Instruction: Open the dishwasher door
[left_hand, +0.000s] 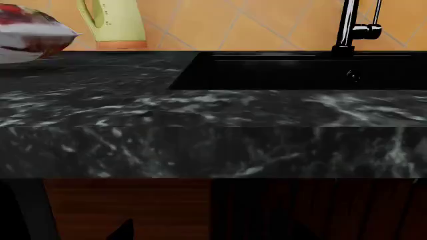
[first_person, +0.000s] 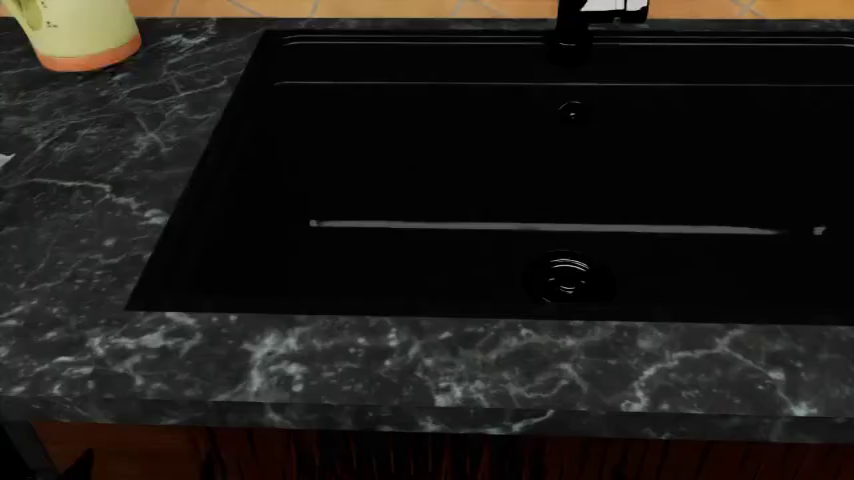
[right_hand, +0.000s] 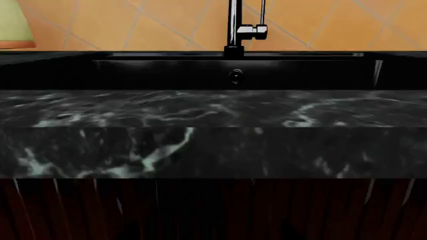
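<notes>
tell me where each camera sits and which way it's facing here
Head view: high above the black marble counter, facing down into the sink basin; gripper tips just show at the bottom edge.
Left wrist view: low at the counter edge, facing level toward the tiled wall, green pitcher and a bag; gripper tips just visible.
Right wrist view: low, facing the counter front, centred on the faucet; gripper tips just visible.
All three share the sink, faucet and pitcher.
</notes>
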